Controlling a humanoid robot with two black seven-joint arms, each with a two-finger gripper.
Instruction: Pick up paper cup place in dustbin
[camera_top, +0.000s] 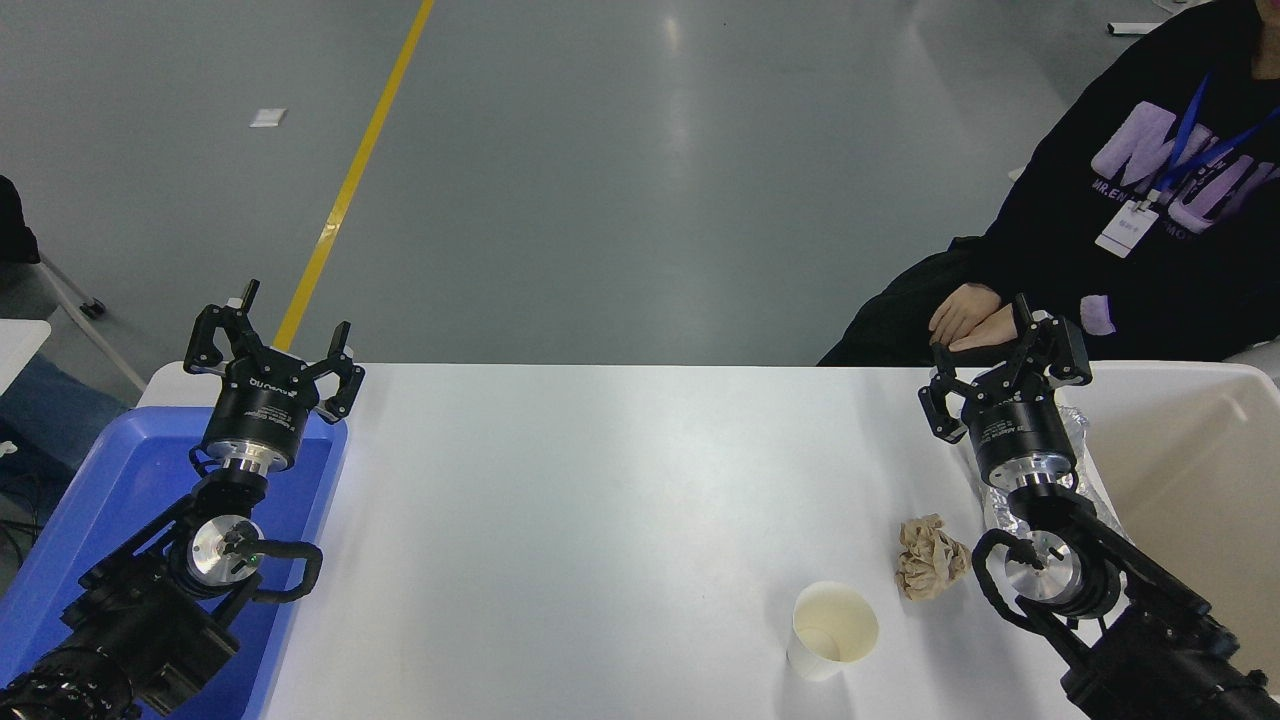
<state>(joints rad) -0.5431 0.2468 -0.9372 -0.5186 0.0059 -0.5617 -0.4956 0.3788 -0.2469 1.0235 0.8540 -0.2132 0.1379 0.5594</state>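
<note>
The white counter (600, 520) carries everything here, and at its right edge stands the dustbin (1190, 470), a deep cream-white tub with plain walls and a wide open mouth, far roomier than what it is meant to take. Over on the left sits a blue tray (120, 490), above which the left gripper (275, 330) is parked with its fingers spread and nothing in them. The right gripper (995, 365) hangs above the far right of the counter, just beside the dustbin's near wall, its fingers likewise apart and empty; a person's hand (968, 318) rests beyond the counter's far edge behind it. Partly hidden under the right arm is a bit of crinkled foil (1075, 430), and nearer the front lies a crumpled brown paper ball (930, 557). The paper cup (833, 630) stands upright near the counter's front edge, just left of that ball and well short of the bin, mouth up, cream inside showing and seemingly empty. It looks very light and thin-walled, so it should lift with almost no effort but would buckle or pop out under a hard squeeze; it may also skate on the smooth counter if nudged. The stiffest part is likely the rolled rim, so a gentle pinch over one wall at the rim, or a light hold across the upper body, seems soundest.
</note>
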